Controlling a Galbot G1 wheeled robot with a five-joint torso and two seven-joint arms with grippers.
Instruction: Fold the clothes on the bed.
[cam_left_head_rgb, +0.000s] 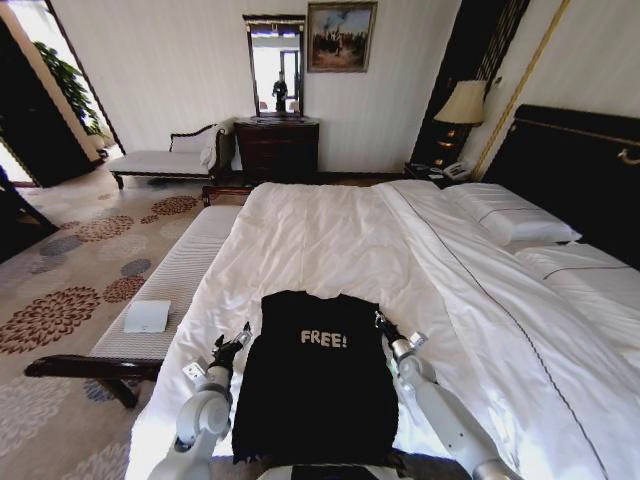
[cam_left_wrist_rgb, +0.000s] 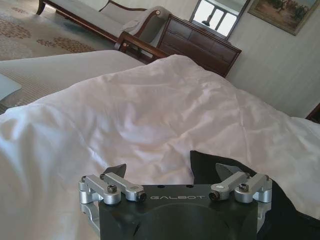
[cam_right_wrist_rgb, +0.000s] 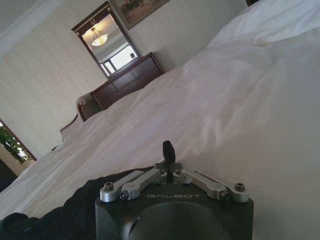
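Fingers of left gripper (cam_left_wrist_rgb: 172, 172) spread wide, empty; right gripper (cam_right_wrist_rgb: 169, 152) pinched closed beside black T-shirt (cam_left_head_rgb: 315, 385), lower centre on the bed (cam_left_head_rgb: 330, 235). Risk: snagging white duvet (cam_left_wrist_rgb: 150, 115) along with cloth.

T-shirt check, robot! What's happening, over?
Left gripper open beside T-shirt. Right gripper shut at its other edge. Shirt flat on bed, "FREE!" up. Nothing in the way.
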